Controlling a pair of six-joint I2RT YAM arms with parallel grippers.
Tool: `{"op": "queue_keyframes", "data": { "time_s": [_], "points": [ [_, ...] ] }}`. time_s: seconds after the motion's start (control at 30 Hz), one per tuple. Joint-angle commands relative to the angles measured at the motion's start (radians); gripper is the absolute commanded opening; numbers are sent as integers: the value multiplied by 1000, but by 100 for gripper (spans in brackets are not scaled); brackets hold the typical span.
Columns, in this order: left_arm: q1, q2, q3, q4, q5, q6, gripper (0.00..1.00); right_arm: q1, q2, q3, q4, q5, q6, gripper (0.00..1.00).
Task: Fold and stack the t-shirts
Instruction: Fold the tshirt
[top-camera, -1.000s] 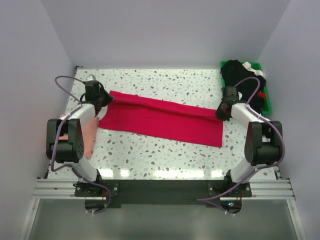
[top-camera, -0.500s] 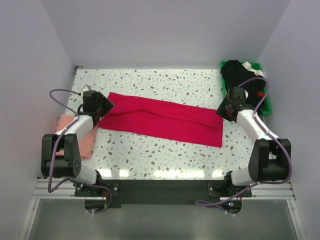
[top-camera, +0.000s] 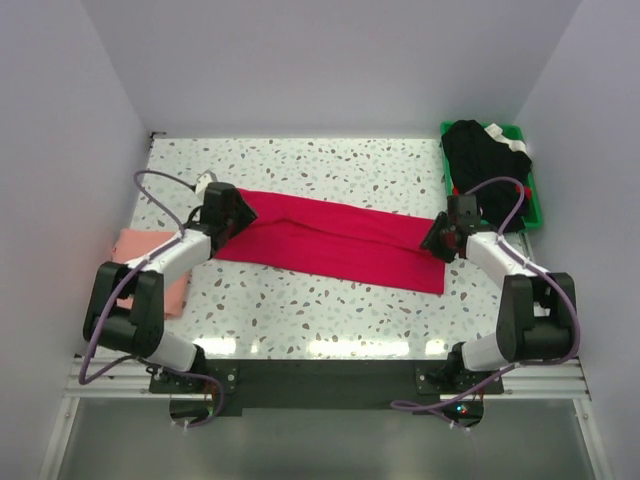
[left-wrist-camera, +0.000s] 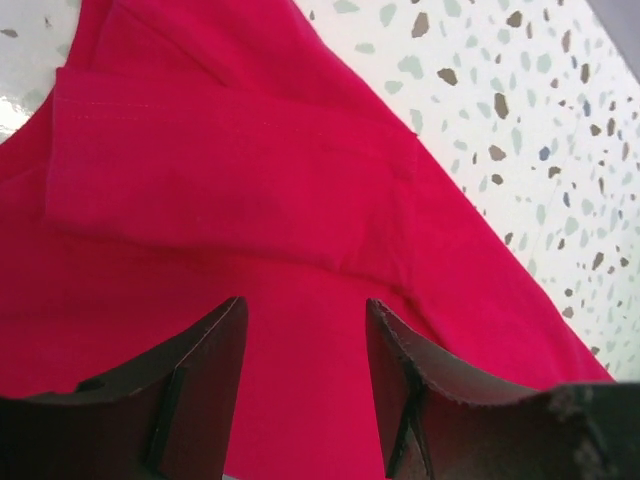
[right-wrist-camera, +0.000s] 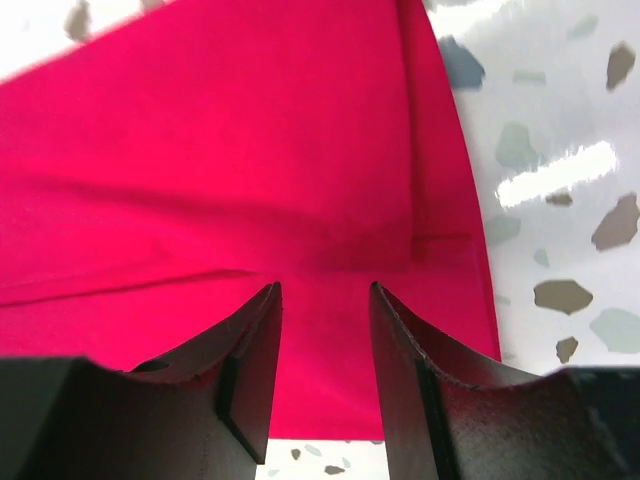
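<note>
Now both grippers are closing in on the ends of the red t-shirt (top-camera: 330, 238), jaws parted and holding nothing.
From above, the left gripper (top-camera: 232, 212) is sitting at the shirt's left end and the right gripper (top-camera: 435, 240) at its right end, while the pink t-shirt (top-camera: 160, 265) is lying further left. On the left wrist, the open fingers (left-wrist-camera: 200, 370) are framing a folded sleeve flap; a shallow pinch risks lifting one layer and undoing the fold. On the right wrist, the spread jaws are working near the shirt's edge, where cloth could slip free.
</note>
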Motion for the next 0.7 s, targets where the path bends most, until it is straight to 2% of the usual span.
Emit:
{"op": "queue_keyframes", "data": {
  "time_s": [0.0, 0.23, 0.5, 0.67],
  "points": [
    [4, 65, 42, 0, -77, -57, 59, 0, -45, -39, 46, -22, 49, 44],
    [4, 199, 131, 62, -38, -34, 64, -4, -71, -67, 49, -8, 78, 47],
    [1, 217, 165, -61, -134, -71, 65, -16, -68, -63, 39, -11, 84, 48],
    [1, 245, 193, -98, -142, -92, 59, -26, -70, -56, 16, 3, 78, 48]
  ]
}}
